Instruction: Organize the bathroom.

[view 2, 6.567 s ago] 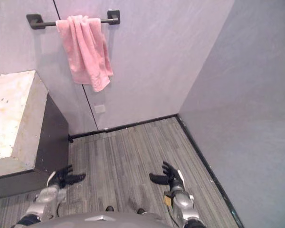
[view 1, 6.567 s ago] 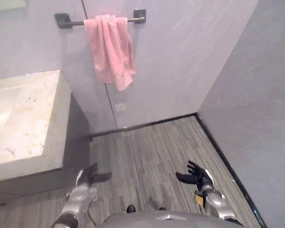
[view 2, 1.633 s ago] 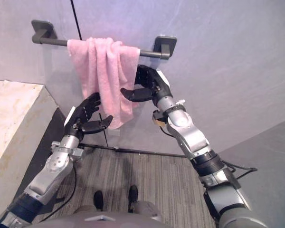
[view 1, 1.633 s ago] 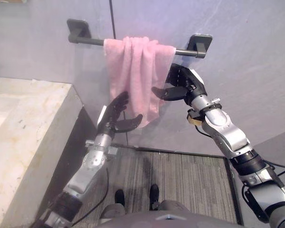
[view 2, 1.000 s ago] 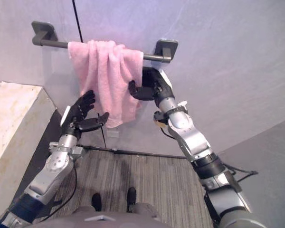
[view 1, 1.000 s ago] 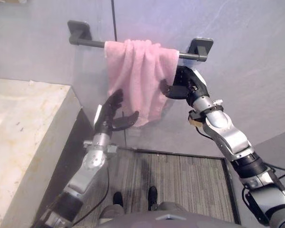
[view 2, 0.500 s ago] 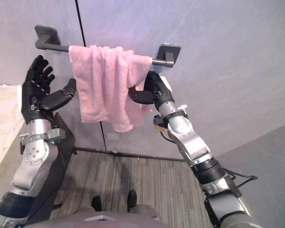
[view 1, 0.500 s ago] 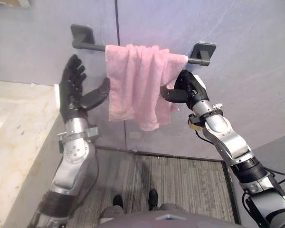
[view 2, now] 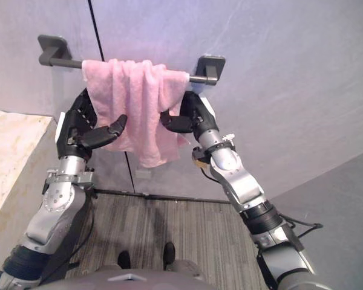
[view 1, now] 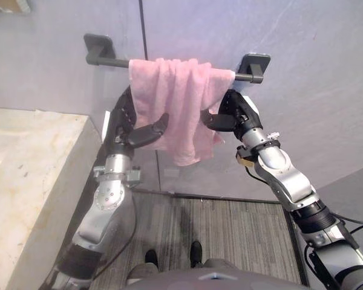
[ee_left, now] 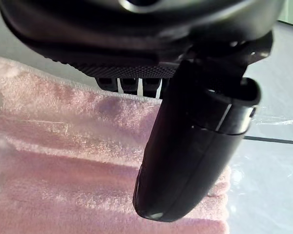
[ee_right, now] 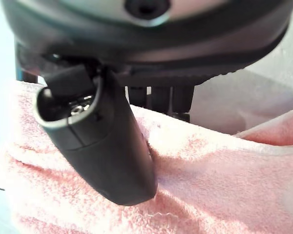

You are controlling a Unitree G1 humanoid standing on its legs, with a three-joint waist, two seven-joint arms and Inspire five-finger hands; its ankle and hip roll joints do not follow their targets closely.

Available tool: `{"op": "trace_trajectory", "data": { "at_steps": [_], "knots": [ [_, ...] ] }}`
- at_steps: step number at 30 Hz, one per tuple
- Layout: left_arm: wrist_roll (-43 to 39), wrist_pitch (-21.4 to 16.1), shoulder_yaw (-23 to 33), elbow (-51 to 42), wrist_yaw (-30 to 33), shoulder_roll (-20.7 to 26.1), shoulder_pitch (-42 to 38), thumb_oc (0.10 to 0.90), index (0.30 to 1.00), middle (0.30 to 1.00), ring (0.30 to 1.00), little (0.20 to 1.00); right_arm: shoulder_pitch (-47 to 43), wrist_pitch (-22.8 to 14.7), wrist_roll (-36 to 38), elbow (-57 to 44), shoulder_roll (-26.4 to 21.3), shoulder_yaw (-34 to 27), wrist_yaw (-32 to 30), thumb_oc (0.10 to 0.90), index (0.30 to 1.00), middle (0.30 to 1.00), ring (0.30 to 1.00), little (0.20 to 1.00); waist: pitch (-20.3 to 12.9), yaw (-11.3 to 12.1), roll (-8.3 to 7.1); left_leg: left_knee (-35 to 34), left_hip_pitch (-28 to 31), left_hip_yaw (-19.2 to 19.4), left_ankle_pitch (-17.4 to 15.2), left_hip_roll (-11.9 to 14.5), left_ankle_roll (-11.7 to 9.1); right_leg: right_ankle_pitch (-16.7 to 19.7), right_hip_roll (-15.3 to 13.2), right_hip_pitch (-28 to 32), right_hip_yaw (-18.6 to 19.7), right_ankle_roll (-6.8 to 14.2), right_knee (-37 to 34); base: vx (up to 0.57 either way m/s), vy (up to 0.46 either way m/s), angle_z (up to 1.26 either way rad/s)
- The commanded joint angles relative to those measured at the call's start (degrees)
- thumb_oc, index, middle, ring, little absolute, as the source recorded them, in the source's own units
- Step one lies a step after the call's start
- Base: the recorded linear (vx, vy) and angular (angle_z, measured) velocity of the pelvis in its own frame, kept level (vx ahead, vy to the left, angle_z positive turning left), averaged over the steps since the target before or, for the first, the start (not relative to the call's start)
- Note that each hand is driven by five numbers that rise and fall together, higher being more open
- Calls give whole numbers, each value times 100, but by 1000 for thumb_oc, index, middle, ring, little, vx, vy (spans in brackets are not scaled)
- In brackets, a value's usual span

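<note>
Towel (view 1: 178,109) hangs bunched over the bar (view 1: 106,59), upper centre. Left hand (view 1: 128,124) is open at its left edge, right hand (view 1: 230,112) pinches its right edge; bar runs left-right between them.

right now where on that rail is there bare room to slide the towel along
The bar is bare between its left bracket and the towel. A short bare stretch sits by the right bracket. Both towel edges are crowded: left hand, right hand.

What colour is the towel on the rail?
The towel is pink, seen best in the left eye view.
</note>
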Motion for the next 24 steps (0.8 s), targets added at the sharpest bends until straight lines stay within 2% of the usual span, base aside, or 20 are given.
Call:
{"op": "trace_trajectory", "data": {
  "at_steps": [1,6,10,11,12,13,14,17,24],
  "knots": [
    [451,-488,120,104,193,202,-847,800,900,900,900,900,-523,-579,-220,-14,15,-271,-145,400,300,300,300,300,-524,18,38,8,202,-29,-439,-106,115,-373,-62,361,-2,488,-34,0,0,0],
    [668,-575,363,143,533,222,-880,800,900,900,900,900,-439,-543,-257,-35,-1,-342,-91,400,300,300,300,300,-550,-7,30,8,219,-17,-441,-107,113,-385,-56,378,15,480,-34,0,0,0],
    [599,-579,578,87,528,224,-818,800,900,900,900,900,-344,-542,-295,-21,-9,-393,-100,400,300,300,300,300,-553,-4,22,8,232,-25,-443,-111,108,-391,-57,387,18,480,-34,0,0,0],
    [556,-575,634,64,489,220,-778,742,813,813,813,813,-315,-539,-301,-5,-15,-411,-106,400,300,300,300,300,-551,2,18,8,234,-22,-442,-109,105,-391,-62,391,10,480,-34,0,0,0],
    [559,-583,654,62,467,217,-763,656,684,684,684,684,-303,-543,-304,4,-13,-418,-109,400,300,300,300,300,-550,4,17,8,235,-22,-442,-109,105,-392,-63,392,7,479,-34,0,0,0],
    [556,-556,700,46,294,222,-734,491,436,436,436,436,-272,-564,-309,25,-25,-439,-115,400,300,300,300,300,-550,3,13,8,232,-23,-442,-111,109,-395,-66,394,6,480,-34,0,0,0],
    [559,-550,702,43,280,223,-730,403,305,305,305,305,-268,-572,-306,29,-30,-441,-115,400,300,300,300,300,-549,4,12,8,232,-22,-442,-112,110,-395,-66,395,7,480,-34,0,0,0],
    [418,-498,659,101,5,262,-755,400,300,300,300,300,-256,-617,-300,70,-36,-473,-99,400,300,300,300,300,-552,-6,19,8,239,-20,-445,-124,124,-387,-66,400,21,483,-34,0,0,0],
    [365,-430,650,203,-121,254,-773,400,300,300,300,300,-211,-628,-328,88,7,-473,-93,409,314,314,314,314,-552,-32,44,8,244,-9,-442,-128,128,-379,-63,391,44,492,-34,0,0,0]
  ]
}}
